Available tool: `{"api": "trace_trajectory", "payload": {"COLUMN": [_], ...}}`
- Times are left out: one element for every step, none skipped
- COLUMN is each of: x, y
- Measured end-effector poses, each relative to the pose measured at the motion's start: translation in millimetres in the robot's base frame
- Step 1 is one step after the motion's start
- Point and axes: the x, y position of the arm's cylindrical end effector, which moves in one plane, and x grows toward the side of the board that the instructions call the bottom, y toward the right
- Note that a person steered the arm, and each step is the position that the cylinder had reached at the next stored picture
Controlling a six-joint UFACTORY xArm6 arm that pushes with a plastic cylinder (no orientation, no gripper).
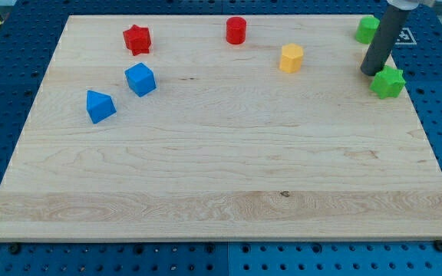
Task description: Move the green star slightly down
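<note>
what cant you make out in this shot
- Other green block, camera view: the rod covers its right side, so its shape is unclear.
- My tip: at the green star's upper left; whether they touch cannot be told.
- The rod's top: cut off by the view's top edge.

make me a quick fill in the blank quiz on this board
1. My tip sits just to the view's ____ of the green star.
2. The number of blue blocks on the board is ____.
3. The cylinder near the view's top is coloured ____.

Missing words: left; two; red
</note>
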Motion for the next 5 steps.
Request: {"api": "trace_trajectory", "payload": {"x": [-7,-3,16,52,62], "y": [19,46,55,38,38]}}
